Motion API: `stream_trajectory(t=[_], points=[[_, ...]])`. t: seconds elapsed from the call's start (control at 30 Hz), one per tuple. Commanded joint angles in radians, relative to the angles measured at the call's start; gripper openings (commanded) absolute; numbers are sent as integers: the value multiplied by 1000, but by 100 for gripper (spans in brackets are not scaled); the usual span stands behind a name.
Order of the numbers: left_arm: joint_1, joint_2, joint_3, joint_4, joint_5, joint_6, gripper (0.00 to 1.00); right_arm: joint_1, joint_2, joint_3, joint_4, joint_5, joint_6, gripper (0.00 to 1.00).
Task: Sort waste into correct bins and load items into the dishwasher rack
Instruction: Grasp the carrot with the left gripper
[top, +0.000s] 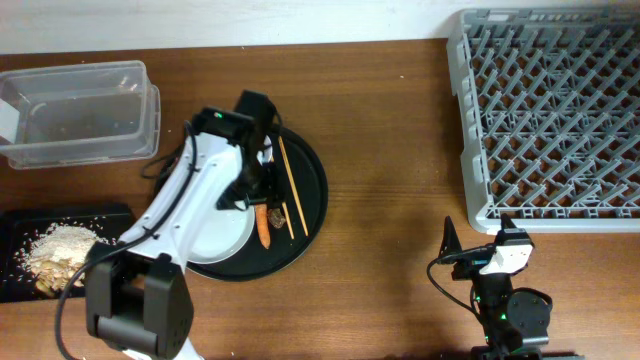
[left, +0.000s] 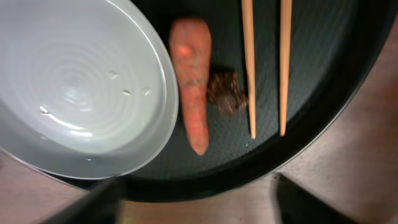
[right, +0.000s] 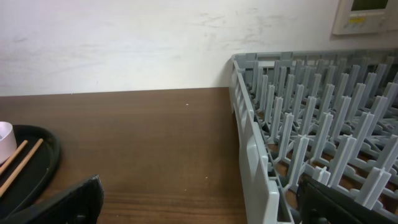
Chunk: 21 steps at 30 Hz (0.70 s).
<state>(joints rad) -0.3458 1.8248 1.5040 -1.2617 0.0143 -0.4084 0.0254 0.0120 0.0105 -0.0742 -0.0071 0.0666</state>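
Overhead: brown wooden counter (top: 390, 200), white wall (right: 124, 43) behind. Grey dishwasher rack (top: 550, 110) far right. Round black tray (left: 323, 74) carries white plate (left: 81, 87), chopsticks (left: 249, 62), carrot (left: 193, 87), brown bit (left: 227, 93). Left pincer (left: 193, 186) apart above tray, by carrot. Right pincer (right: 199, 196) apart, beside rack.

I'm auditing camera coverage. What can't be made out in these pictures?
Plate: overhead, the left arm covers most of it.
Flat black tray: overhead, cut off by the left edge.
Brown bit: left wrist, too blurred to identify.
Left claw: left wrist, fingers blurred, cut by the bottom edge.
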Motion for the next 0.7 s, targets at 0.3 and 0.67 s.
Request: stream_trajectory(t=[0.3,0.67], points=[[-45,10,-253,193,16,-78,47,-6,-5,-5,-5,8,-7,98],[-105,10,-361,325,-135,-236,46,-6,-5,-5,-5,9,-7,99]])
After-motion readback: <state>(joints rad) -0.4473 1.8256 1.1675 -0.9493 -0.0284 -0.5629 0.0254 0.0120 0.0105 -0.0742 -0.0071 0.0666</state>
